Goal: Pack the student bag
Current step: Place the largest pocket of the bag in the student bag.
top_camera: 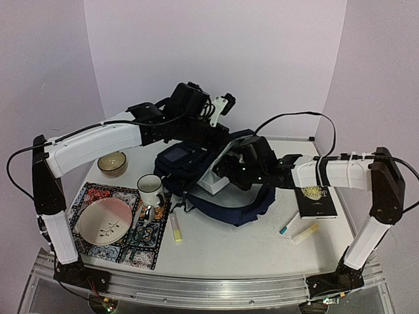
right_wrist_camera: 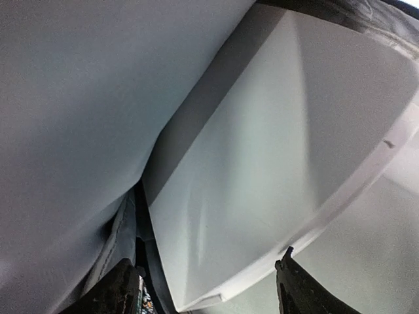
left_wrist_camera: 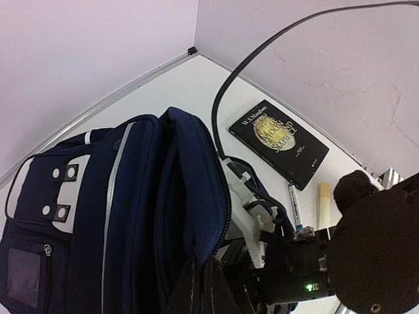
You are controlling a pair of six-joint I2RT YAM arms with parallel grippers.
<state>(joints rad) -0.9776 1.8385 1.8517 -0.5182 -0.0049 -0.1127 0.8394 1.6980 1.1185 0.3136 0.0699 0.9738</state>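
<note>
Along the worktop's front-left corner we see a patterned placemat, and a black book by the right edge. Further back, mid-worktop, lies the student bag. The left gripper is pinched together on its rim, while the right gripper, jaws apart, faces a white slab at its mouth.

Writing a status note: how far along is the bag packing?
Done: the student bag is unzipped. In hand: the left gripper pinches its rim open; the right gripper straddles a white flat item at its mouth. Left on the table: black book, pen, yellow stick.
</note>
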